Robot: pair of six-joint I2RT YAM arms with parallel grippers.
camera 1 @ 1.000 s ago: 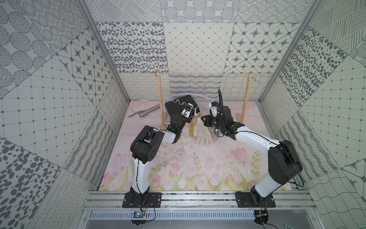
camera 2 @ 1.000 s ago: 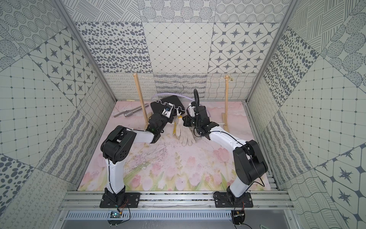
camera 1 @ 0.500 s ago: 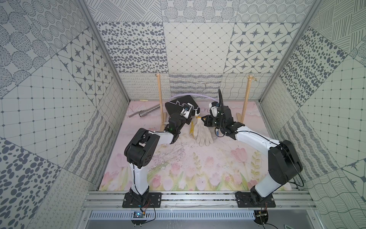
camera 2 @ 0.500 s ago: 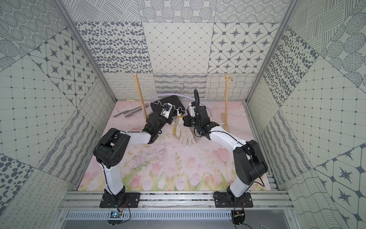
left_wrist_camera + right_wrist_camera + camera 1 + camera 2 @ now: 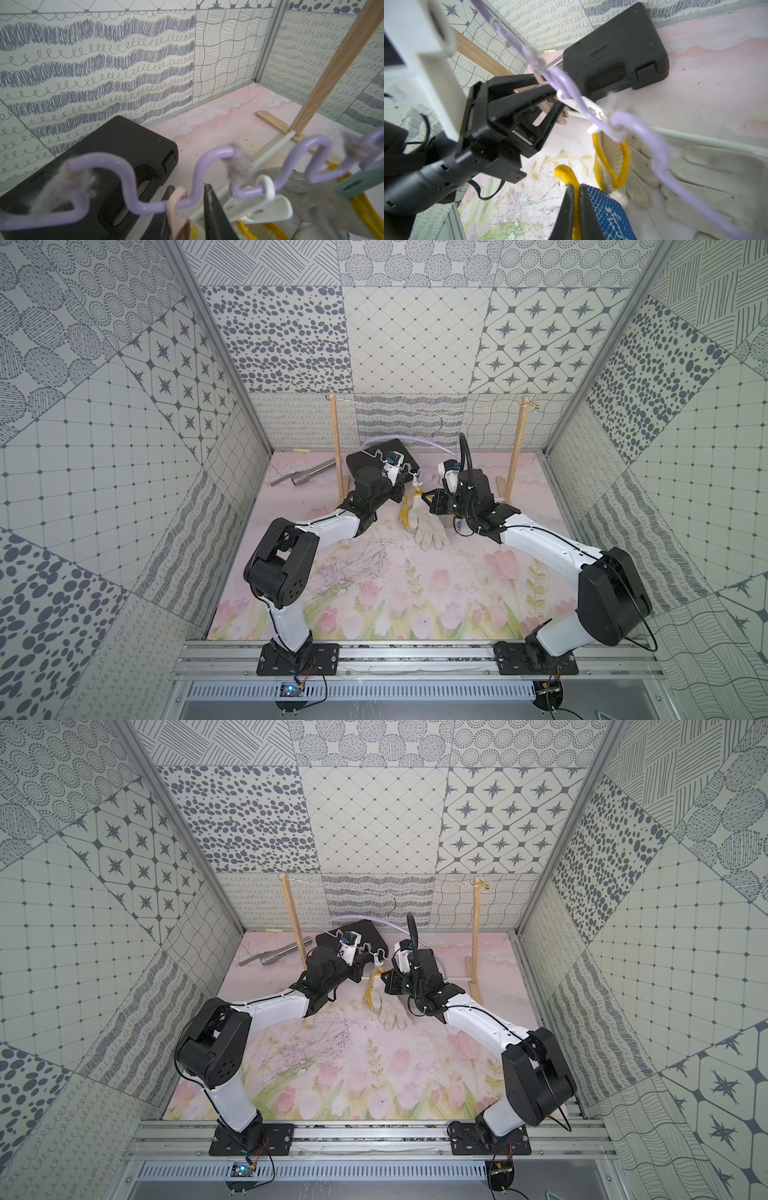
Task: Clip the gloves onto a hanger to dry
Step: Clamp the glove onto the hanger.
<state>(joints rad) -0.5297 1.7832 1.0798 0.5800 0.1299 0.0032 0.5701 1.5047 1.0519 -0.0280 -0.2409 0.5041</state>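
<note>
The hanger's lilac wavy bar [image 5: 104,160] hangs low over the mat, and its metal hook [image 5: 436,423] sits on the string. My left gripper [image 5: 188,191] is shut on a pinkish clip [image 5: 176,199] that rides on that bar [image 5: 564,83]. Beside it a white clip [image 5: 259,207] meets the yellow cuff [image 5: 610,153] of a plain glove. Plain off-white gloves [image 5: 428,526] lie on the mat under the bar. My right gripper [image 5: 576,191] is shut on the yellow cuff of the blue-dotted glove [image 5: 608,212], just below the bar. In both top views the grippers [image 5: 428,499] [image 5: 384,975] face each other.
A black case [image 5: 382,452] lies behind the left gripper, with a metal tube [image 5: 307,475] to its left. Two wooden posts [image 5: 338,448] [image 5: 517,448] carry the string. A white rod [image 5: 695,141] lies on the mat. A green clip [image 5: 357,180] hangs further along the bar.
The left arm's elbow has swung out to the left and its gripper has closed a little on the clip. The right arm's elbow has moved out a little too, and the gloves are still in place.
</note>
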